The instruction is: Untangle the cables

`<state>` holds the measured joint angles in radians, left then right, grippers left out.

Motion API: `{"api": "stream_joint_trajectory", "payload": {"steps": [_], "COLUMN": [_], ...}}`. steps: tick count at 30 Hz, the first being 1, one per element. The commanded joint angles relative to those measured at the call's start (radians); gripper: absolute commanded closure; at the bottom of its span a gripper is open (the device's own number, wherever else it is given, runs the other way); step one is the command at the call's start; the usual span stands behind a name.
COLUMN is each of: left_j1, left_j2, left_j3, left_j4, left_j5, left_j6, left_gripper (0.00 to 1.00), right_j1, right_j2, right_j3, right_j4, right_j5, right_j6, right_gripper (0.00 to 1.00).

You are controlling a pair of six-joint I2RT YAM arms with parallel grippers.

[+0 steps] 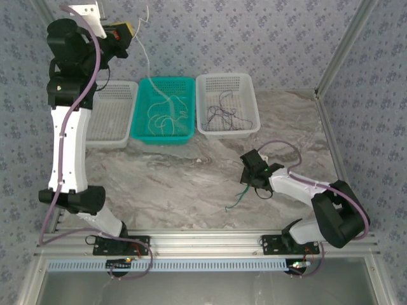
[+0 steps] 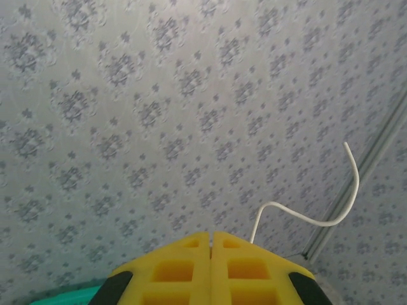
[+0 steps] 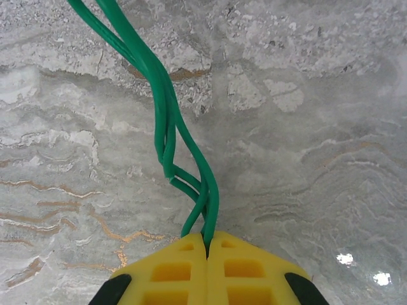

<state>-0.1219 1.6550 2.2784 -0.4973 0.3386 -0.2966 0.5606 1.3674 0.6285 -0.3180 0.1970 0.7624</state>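
Pale cable (image 1: 145,60) hangs into teal basket (image 1: 136,109); white basket (image 1: 255,105) holds dark cables (image 1: 219,116).

Green cable (image 1: 237,199) drapes table (image 1: 165,184), whitish cable (image 2: 305,219) hangs into teal basket (image 1: 162,139), dark cable (image 1: 219,117) occupies white basket (image 1: 229,132).

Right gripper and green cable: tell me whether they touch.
Touching. The right wrist view shows the green cable strands pinched between the shut fingertips of the right gripper.
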Motion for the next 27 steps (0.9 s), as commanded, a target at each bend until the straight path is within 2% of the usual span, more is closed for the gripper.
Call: {"api": "stream_joint_trajectory", "payload": {"steps": [1, 4, 8, 12, 18, 21, 23, 27], "left_j1": [0.014, 0.014, 0.014, 0.003, -0.037, -0.053, -0.066, -0.076], "left_j2": [0.033, 0.066, 0.090, 0.131, 0.135, 0.148, 0.165, 0.173], "left_j3": [0.075, 0.056, -0.031, -0.118, -0.479, -0.594, -0.619, -0.620], "left_j4": [-0.050, -0.057, 0.018, 0.024, 0.123, 0.164, 0.168, 0.165], "left_j5": [-0.037, -0.028, 0.034, 0.024, -0.071, -0.091, -0.088, -0.096], "left_j6": [0.056, 0.051, 0.040, 0.035, 0.051, 0.047, 0.048, 0.042], "left_gripper": [1.00, 1.00, 1.00, 1.00, 1.00, 1.00, 0.93, 0.64], "right_j1": [-0.001, -0.002, -0.002, -0.002, -0.001, -0.002, -0.001, 0.000], "right_j2": [-0.002, -0.008, -0.015, -0.012, -0.006, 0.001, 0.005, 0.011], "right_j3": [0.021, 0.023, 0.025, 0.027, 0.031, 0.041, 0.047, 0.063], "right_j4": [-0.015, -0.022, -0.030, -0.030, -0.024, -0.031, -0.033, -0.040], "right_j5": [0.004, 0.007, 0.008, 0.007, 0.000, -0.003, -0.005, -0.007], "right_j6": [-0.010, -0.010, -0.018, -0.021, -0.021, -0.027, -0.032, -0.032], "right_gripper": [1.00, 1.00, 1.00, 1.00, 1.00, 1.00, 1.00, 1.00]}}
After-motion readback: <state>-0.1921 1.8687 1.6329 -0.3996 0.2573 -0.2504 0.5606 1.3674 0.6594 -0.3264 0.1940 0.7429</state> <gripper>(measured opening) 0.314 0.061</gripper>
